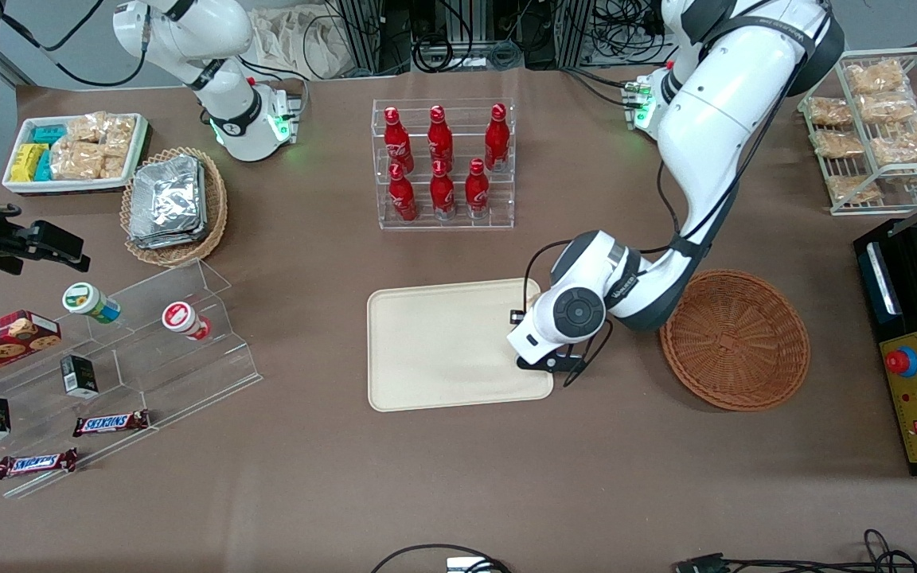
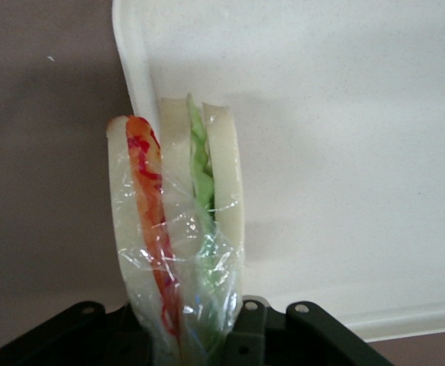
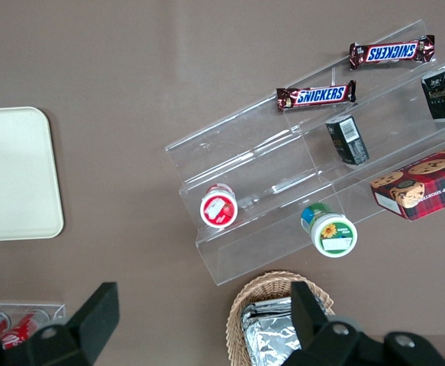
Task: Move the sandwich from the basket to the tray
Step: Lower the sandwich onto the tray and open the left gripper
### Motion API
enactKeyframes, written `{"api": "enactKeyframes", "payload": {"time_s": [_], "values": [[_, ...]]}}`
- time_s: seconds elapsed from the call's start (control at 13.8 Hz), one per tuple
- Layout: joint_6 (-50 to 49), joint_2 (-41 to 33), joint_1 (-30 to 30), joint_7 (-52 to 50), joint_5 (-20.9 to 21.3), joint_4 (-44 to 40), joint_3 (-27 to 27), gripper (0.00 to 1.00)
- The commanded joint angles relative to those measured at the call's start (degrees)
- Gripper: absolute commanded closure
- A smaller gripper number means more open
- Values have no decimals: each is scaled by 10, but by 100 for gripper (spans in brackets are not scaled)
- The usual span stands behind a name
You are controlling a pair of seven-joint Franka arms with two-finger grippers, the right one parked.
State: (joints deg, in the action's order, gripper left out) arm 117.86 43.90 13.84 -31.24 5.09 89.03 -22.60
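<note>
My left gripper (image 2: 198, 345) is shut on the sandwich (image 2: 178, 221), a wedge of white bread with orange-red and green filling in clear wrap. It holds the wedge upright over the edge of the cream tray (image 2: 329, 137). In the front view the gripper (image 1: 525, 313) hangs over the tray (image 1: 442, 350) at its end toward the basket, and the wrist hides most of the sandwich. The reddish-brown wicker basket (image 1: 734, 339) lies beside the tray, toward the working arm's end, with nothing in it.
A clear rack of red bottles (image 1: 442, 163) stands farther from the front camera than the tray. A black control box (image 1: 916, 350) sits at the working arm's end. A tan basket of foil packets (image 1: 173, 205) and clear snack shelves (image 1: 120, 374) lie toward the parked arm's end.
</note>
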Motion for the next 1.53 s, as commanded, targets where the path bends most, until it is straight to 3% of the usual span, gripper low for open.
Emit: {"api": "enactKeyframes", "payload": {"time_s": [0.0, 0.58, 0.73, 0.8, 0.87, 1.45], "values": [[-10, 17, 22, -9, 10, -40, 5, 85], [-3, 49, 33, -9, 12, -58, 5, 84], [2, 51, 33, -9, 13, -58, 5, 80], [2, 52, 33, -9, 12, -58, 5, 55], [3, 51, 33, -9, 14, -58, 5, 1], [-4, 4, 14, -11, 6, -97, 5, 0]]}}
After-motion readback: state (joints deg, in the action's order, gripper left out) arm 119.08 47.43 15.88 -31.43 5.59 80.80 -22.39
